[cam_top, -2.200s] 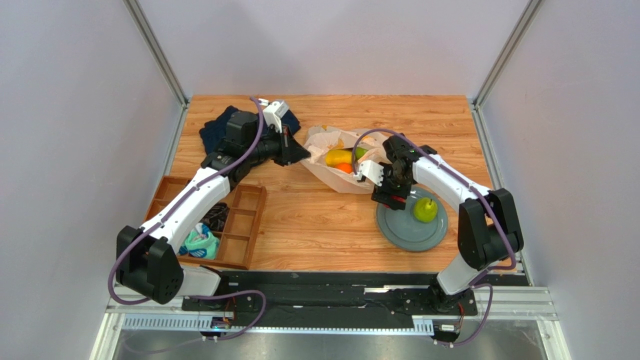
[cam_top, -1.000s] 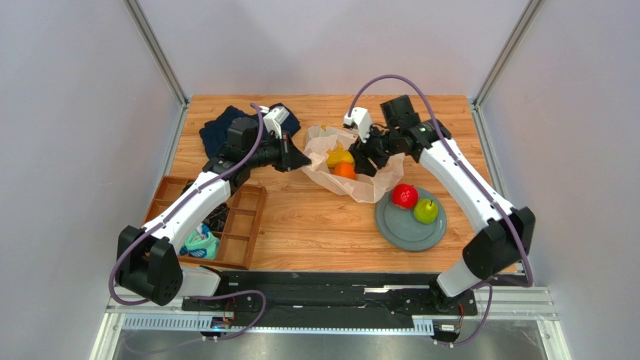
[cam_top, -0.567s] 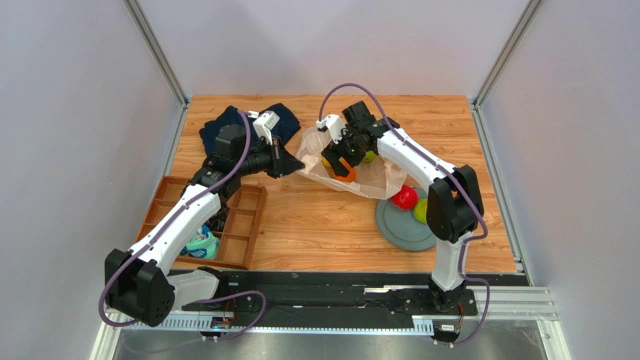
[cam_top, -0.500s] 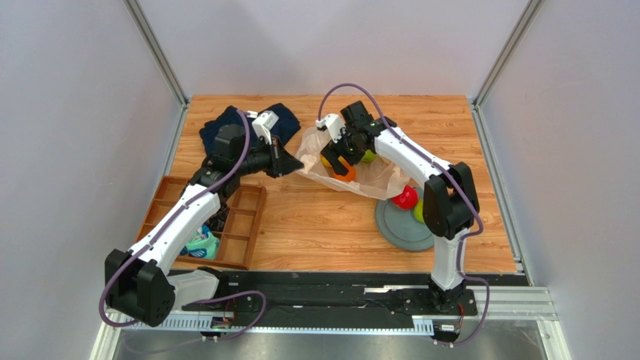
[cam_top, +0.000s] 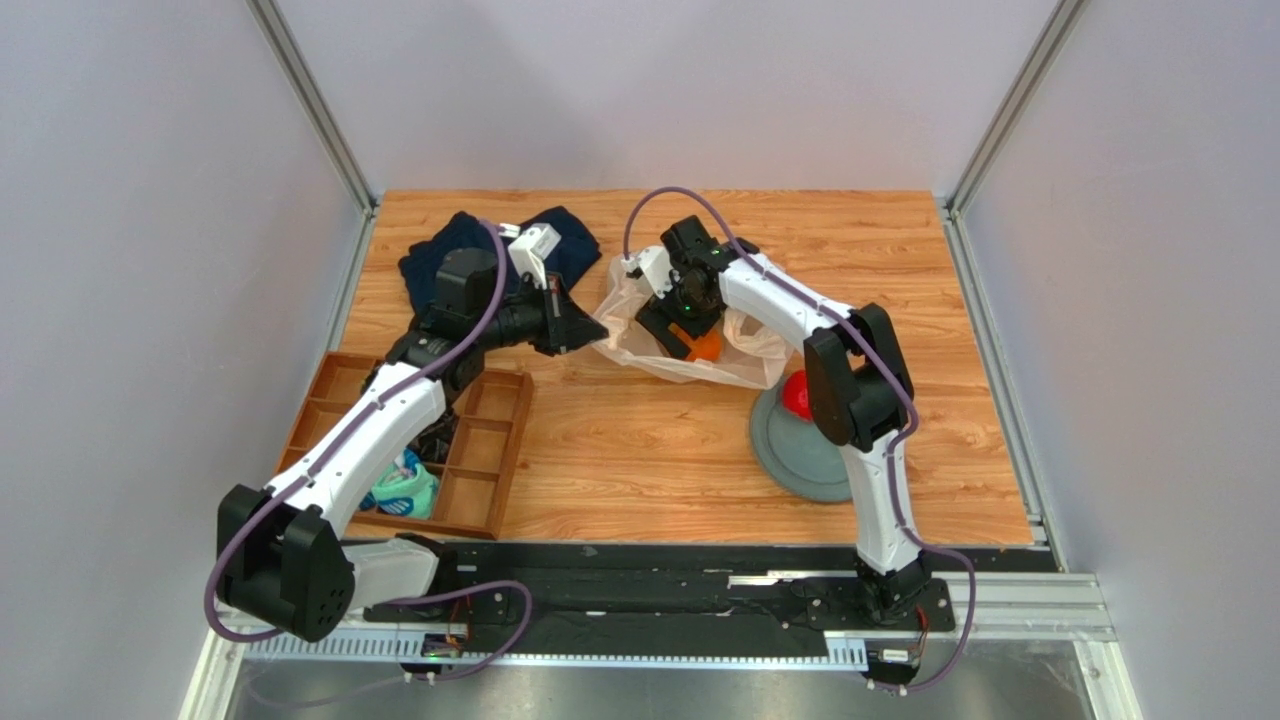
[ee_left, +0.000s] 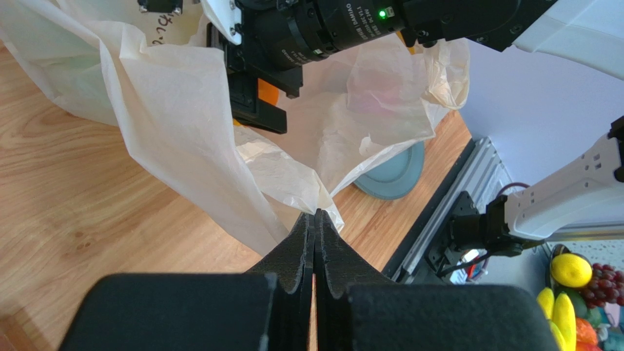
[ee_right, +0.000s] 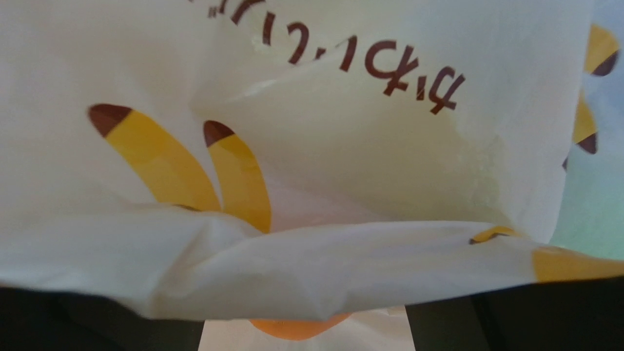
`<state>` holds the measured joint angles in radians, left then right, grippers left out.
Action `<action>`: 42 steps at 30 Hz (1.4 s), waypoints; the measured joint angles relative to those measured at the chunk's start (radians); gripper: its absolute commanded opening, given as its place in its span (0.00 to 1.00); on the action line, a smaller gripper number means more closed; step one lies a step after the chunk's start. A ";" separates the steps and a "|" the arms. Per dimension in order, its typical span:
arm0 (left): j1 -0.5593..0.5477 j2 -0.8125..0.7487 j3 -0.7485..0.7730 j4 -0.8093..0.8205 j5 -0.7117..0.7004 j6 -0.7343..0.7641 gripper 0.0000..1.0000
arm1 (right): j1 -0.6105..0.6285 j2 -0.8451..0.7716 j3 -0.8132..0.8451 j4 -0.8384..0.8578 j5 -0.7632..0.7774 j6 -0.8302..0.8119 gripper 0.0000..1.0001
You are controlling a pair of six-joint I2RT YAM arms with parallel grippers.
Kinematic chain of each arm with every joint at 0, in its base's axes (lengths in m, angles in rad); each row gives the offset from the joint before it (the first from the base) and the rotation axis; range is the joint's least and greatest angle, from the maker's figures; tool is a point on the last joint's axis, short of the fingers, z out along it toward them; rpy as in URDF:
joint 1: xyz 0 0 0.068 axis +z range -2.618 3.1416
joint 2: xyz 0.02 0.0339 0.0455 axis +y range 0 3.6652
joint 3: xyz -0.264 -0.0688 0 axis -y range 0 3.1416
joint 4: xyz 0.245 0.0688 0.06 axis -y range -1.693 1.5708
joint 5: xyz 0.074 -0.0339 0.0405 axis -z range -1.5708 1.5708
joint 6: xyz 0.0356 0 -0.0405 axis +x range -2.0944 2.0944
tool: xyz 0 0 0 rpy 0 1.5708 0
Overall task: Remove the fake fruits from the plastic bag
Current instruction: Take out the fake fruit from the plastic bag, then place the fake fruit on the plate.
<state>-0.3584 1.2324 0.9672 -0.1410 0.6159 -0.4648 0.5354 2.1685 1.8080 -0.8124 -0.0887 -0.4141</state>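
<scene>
The plastic bag (cam_top: pixel 721 342) lies open at mid-table, cream-white with yellow banana prints. My left gripper (cam_top: pixel 595 323) is shut on the bag's left edge, seen pinched in the left wrist view (ee_left: pixel 316 216). My right gripper (cam_top: pixel 673 321) is inside the bag's mouth, jaws open, with the orange (cam_top: pixel 705 348) between the fingers. In the right wrist view bag folds (ee_right: pixel 307 183) cover most of the frame, and the orange (ee_right: pixel 296 327) shows low between the dark fingers (ee_right: pixel 505 325). A red apple (cam_top: pixel 793 399) sits on the grey plate (cam_top: pixel 789 450), partly behind the right arm.
A wooden compartment tray (cam_top: pixel 489 450) stands front left with teal socks (cam_top: pixel 400 483) in it. A dark navy cloth (cam_top: pixel 445 252) lies at the back left. The plate also shows in the left wrist view (ee_left: pixel 395 179), with the metal table frame (ee_left: pixel 454 212) beyond it.
My right arm left the red apple on the plate beside the green apple, swung back and reached into the bag over the orange. My left gripper stayed shut on the bag edge.
</scene>
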 measured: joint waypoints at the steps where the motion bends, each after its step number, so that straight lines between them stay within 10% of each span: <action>1: 0.000 0.001 0.000 0.000 0.000 0.000 0.00 | 0.000 0.005 0.000 -0.008 0.003 -0.001 0.78; 4: 0.001 0.003 0.000 0.000 0.000 0.001 0.00 | 0.000 0.009 0.000 -0.029 0.005 -0.011 0.53; 8: 0.001 0.007 0.000 0.003 0.000 0.001 0.00 | 0.000 0.004 0.001 -0.045 -0.006 -0.029 0.43; 26: 0.001 0.034 0.034 0.011 0.000 0.006 0.00 | -0.001 -0.485 0.015 -0.221 -0.339 -0.048 0.41; 42: 0.001 0.031 0.035 0.011 -0.008 0.015 0.00 | 0.001 -1.001 -0.729 -0.306 -0.289 -0.252 0.42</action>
<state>-0.3576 1.2629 1.0019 -0.1299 0.6075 -0.4500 0.5362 1.1671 1.0786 -1.1183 -0.3775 -0.6659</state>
